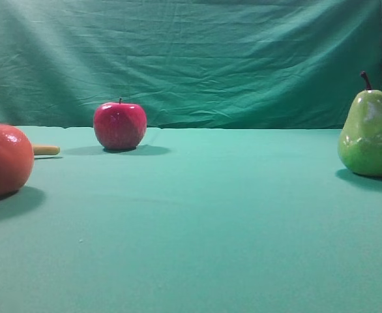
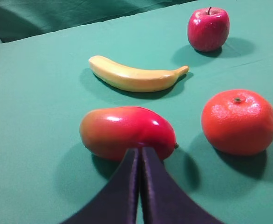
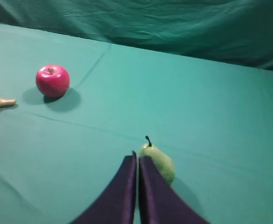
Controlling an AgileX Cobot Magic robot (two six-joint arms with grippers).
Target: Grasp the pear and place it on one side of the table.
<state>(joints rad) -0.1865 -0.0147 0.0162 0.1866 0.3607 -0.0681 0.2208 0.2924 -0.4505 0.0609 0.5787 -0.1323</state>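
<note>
The yellow-green pear (image 1: 369, 135) with its dark stem stands upright on the teal table (image 1: 204, 222) at the far right edge of the high view. In the right wrist view the pear (image 3: 160, 162) stands just beyond and right of my right gripper (image 3: 138, 157), whose dark jaws are pressed together and hold nothing. My left gripper (image 2: 140, 150) is shut and empty, its tips in front of a red-orange mango (image 2: 127, 132). Neither gripper shows in the high view.
A red apple (image 1: 119, 125) stands at the back left, also in both wrist views (image 2: 208, 29) (image 3: 52, 80). A large orange round fruit (image 1: 3, 160) sits at the left edge (image 2: 239, 121). A yellow banana (image 2: 136, 77) lies behind the mango. A green backdrop (image 1: 191, 59) hangs behind.
</note>
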